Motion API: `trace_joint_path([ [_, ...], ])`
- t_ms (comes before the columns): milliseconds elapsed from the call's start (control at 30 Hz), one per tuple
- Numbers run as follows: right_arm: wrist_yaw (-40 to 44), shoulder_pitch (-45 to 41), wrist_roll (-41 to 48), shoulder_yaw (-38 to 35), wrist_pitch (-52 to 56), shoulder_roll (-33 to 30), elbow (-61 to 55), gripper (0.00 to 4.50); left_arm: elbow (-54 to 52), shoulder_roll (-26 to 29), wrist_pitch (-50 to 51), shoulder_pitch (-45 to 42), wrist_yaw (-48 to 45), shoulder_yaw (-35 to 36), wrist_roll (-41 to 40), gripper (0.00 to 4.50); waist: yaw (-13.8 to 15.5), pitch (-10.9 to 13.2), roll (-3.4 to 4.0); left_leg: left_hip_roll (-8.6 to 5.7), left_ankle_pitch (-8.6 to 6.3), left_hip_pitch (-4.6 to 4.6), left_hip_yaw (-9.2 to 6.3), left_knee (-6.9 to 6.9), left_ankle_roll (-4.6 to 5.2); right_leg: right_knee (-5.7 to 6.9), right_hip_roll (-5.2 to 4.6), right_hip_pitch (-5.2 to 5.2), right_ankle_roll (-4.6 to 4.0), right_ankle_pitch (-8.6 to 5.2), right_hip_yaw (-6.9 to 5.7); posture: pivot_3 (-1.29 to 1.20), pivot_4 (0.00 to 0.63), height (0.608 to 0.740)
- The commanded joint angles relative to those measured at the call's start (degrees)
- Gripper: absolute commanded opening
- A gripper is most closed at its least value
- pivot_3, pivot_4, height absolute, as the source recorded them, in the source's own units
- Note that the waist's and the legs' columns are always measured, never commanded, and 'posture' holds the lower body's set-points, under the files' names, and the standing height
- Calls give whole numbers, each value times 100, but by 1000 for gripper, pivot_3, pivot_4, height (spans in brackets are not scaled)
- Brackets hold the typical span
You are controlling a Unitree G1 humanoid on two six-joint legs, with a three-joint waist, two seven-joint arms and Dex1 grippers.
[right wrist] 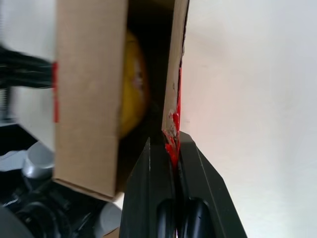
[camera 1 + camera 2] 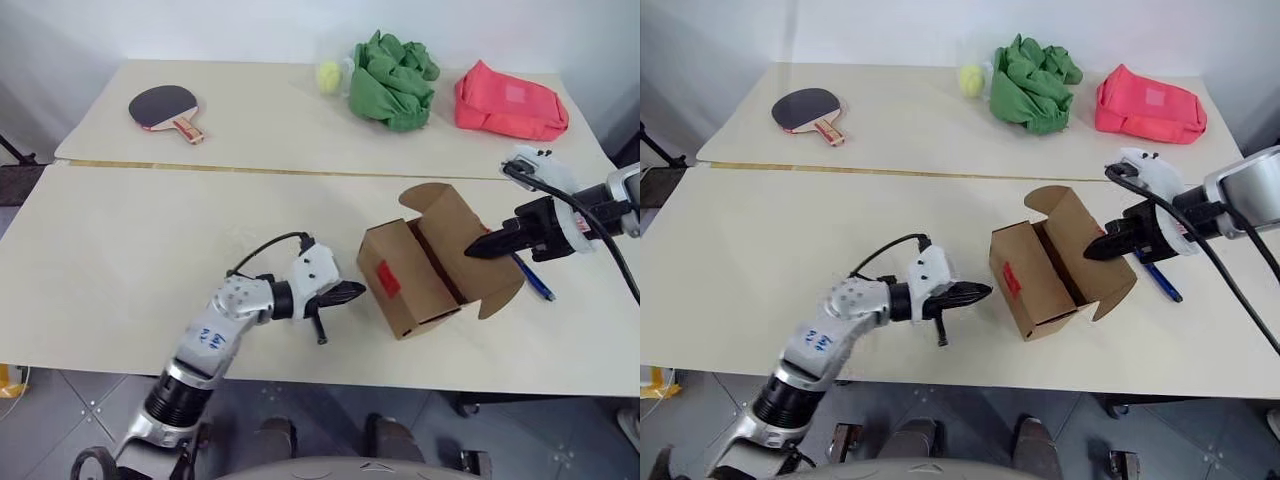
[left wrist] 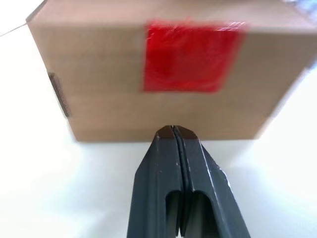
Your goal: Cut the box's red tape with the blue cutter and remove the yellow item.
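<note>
On the near table [image 2: 120, 260], the box [image 2: 405, 283] lies on its side close to the front edge, its top flaps standing open toward the right. A square of red tape [image 3: 190, 57] sits on the closed end that faces the left gripper [image 2: 352, 291]. That gripper hangs just beside this end, its 2 black fingers [image 3: 163, 173] pressed together with nothing between them.

From the right wrist view, the right gripper [image 1: 172, 144] has its 2 fingers clamped on the edge of an open flap, where a torn strip of red tape runs along the cardboard. Inside the open box, the yellow item [image 1: 132, 84] shows as a rounded yellow lump against 1 wall; its texture is too blurred to make out. The blue cutter [image 2: 532, 278] lies flat on the table just right of the box, under the right arm, touched by neither gripper.

On the far table sit a paddle [image 2: 165, 108] with a red handle, a pale ball [image 2: 328, 75], a heap of green cloth [image 2: 392, 80] and a pink-red pouch [image 2: 508, 102], all well apart from the box.
</note>
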Motion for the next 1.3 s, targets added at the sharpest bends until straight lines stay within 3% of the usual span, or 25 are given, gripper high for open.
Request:
trace_joint_path([
  [33,-209,118,-19,-197,96,104,-174,40,-400,18,303,-546,-291,378,-660,0,5,0,0,0,0,0,0,2,0,1,0,1,0,0,0,0,150,740],
  [367,-519,231,-160,-470,96,391,-124,40,779,-863,317,-1911,-180,-491,-366,0,-26,1,-1,-2,-3,-7,-1,51,5,28,0,5,2,2,0,0,150,740],
  [567,-748,403,-237,-714,96,472,-63,40,341,-630,676,-1658,-417,-807,-536,0,-135,1,0,-1,-2,-6,-2,51,5,38,-1,2,1,1,1,0,150,740],
  [900,-783,635,-514,-1044,96,546,4,40,1045,-421,735,-1371,314,-1101,235,0,-114,1,0,-2,-2,0,-2,80,4,69,-3,7,1,1,7,0,150,740],
  [1000,-598,645,-586,-1007,96,454,5,40,971,-97,903,-1190,214,-1132,218,0,-116,0,0,-2,-2,14,-1,82,4,77,-2,15,0,1,8,0,150,740],
  [1300,456,582,-2133,-910,89,545,75,40,176,776,1356,-355,106,-841,-158,0,-108,-4,5,0,-5,90,14,72,9,83,-1,78,-7,-3,26,0,150,740],
])
